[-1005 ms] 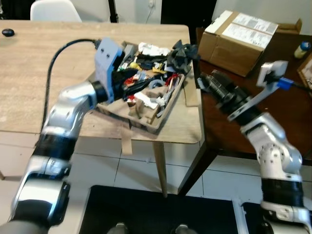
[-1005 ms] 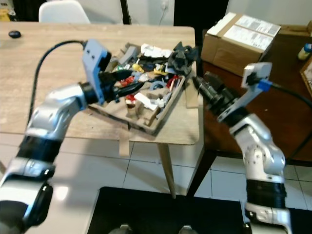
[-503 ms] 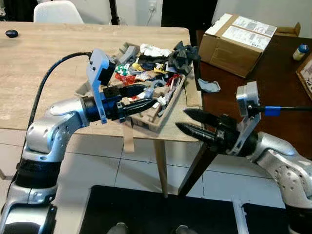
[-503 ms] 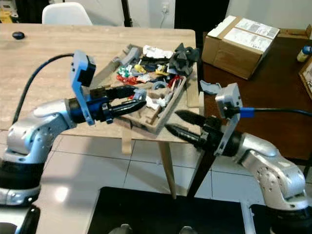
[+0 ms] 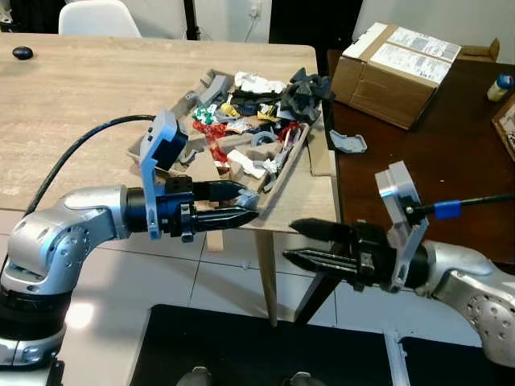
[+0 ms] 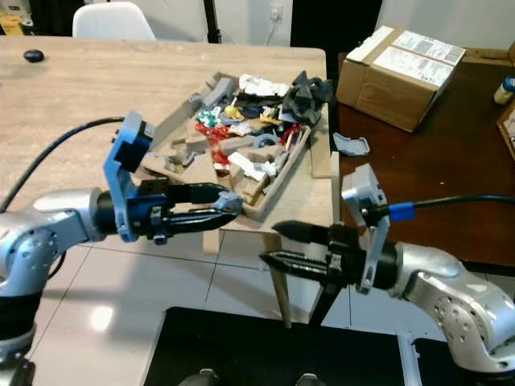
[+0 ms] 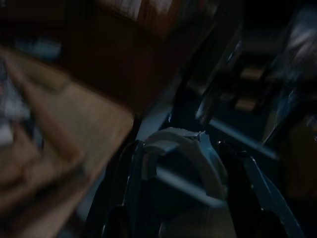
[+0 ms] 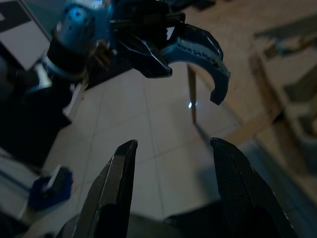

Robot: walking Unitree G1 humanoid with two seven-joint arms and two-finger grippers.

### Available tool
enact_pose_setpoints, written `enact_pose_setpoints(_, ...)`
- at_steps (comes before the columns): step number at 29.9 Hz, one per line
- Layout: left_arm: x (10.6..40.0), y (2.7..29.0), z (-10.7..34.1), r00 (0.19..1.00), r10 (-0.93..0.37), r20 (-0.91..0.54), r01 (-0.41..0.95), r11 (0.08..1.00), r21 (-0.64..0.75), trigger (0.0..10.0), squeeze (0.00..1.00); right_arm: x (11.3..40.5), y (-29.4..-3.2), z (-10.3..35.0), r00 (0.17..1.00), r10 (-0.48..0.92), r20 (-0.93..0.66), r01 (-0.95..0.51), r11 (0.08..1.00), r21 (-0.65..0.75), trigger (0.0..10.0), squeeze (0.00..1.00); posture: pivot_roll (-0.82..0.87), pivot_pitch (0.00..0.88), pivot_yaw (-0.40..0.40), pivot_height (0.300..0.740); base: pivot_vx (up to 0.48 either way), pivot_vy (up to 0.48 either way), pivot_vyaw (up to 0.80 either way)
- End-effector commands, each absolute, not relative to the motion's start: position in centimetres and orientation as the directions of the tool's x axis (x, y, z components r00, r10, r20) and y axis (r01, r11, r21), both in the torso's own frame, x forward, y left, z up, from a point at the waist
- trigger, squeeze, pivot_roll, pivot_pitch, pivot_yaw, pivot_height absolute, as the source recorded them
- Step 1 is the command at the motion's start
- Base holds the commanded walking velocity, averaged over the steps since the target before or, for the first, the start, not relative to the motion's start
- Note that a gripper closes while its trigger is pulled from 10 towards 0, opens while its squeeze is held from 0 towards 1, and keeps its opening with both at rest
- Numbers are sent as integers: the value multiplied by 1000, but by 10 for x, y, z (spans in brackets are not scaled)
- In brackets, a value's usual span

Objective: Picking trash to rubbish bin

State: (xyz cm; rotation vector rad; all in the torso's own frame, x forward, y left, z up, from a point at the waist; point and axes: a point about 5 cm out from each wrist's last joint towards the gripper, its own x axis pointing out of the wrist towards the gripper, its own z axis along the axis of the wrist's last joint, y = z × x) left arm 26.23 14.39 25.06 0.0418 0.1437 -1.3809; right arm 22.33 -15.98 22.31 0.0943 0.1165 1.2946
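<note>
Light wooden table (image 5: 72, 121) over white tiled floor (image 5: 217, 281), dark brown table (image 5: 434, 177) butted against its right side. A shallow brown cardboard tray (image 5: 273, 181) sits at the light table's front right corner, piled with mixed trash scraps (image 5: 249, 112): red, yellow, white, black bits. One grey curved plastic scrap (image 5: 348, 143) lies on the dark table just beside the tray. Brown cardboard box with white labels (image 5: 398, 71) further back on the dark table. White chair (image 5: 95, 16) behind the light table, small black object (image 5: 22, 53) near its far left edge.

My left pincer (image 5: 241, 207) is off the table's front edge, just in front of the tray corner, clenched on a curved grey plastic piece (image 7: 185, 153); right wrist view shows the same piece hooked down from the fingertips (image 8: 198, 52).

My right pincer (image 5: 294, 241) is above table level, over the floor, pointing left toward the left pincer, close but apart. Fingers (image 8: 116, 183) spread, released, nothing between them.
</note>
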Motion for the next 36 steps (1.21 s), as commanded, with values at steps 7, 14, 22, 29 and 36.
enact_pose_setpoints(7, 241, 143, 192, 156, -881, -447, 966, 230, -117, 0, 0, 219, -160, 166, 280, 903, -325, -930, 339, 142, 10000, 0, 89, 203, 39, 740, 0, 0, 0)
enact_pose_setpoints(14, 233, 149, 148, 137, -799, -586, 947, 278, -158, 0, 0, 232, -163, 138, 395, 832, -389, -887, 456, 74, 10000, 0, 86, 192, 28, 740, 0, 0, 0)
enact_pose_setpoints(22, 226, 158, 92, 142, -674, -725, 903, 389, -185, 0, 0, 228, -171, 85, 350, 708, -613, -890, 456, 19, 10000, 0, 76, 182, 29, 740, 0, 0, 0)
enact_pose_setpoints(29, 236, 180, 19, 336, -408, -849, 826, 561, 58, 0, 0, 227, -186, 34, 415, 563, -715, -808, 589, -6, 10000, 0, 70, 157, 18, 740, 0, 0, 0)
enact_pose_setpoints(36, 246, 177, -6, 504, -329, -799, 721, 670, 179, 0, 0, 237, -195, 2, 562, 391, -729, -643, 761, -87, 10000, 0, 71, 153, 18, 740, 0, 0, 0)
